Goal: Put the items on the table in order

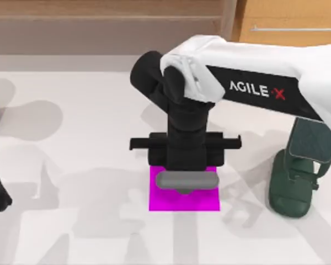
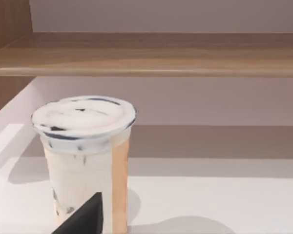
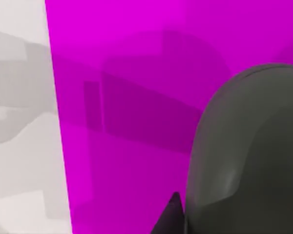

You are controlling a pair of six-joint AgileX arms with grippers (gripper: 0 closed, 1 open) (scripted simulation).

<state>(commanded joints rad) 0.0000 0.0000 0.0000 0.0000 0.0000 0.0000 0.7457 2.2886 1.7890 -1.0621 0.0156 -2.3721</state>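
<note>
One mouse (image 1: 186, 181): on the single magenta mat (image 1: 171, 203), under right gripper (image 1: 186, 175)
Right claw: grip cannot tell
One cup (image 2: 85, 161): near left arm

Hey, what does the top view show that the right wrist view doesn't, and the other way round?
Top view alone: the right arm reaching over the table from the right, its gripper above the grey mouse, a dark green phone stand to the right, the wooden cabinet behind, and the left arm at the left edge. Right wrist view alone: one dark fingertip close beside the mouse. Both share the mouse lying on the magenta mat on the white table.
</note>
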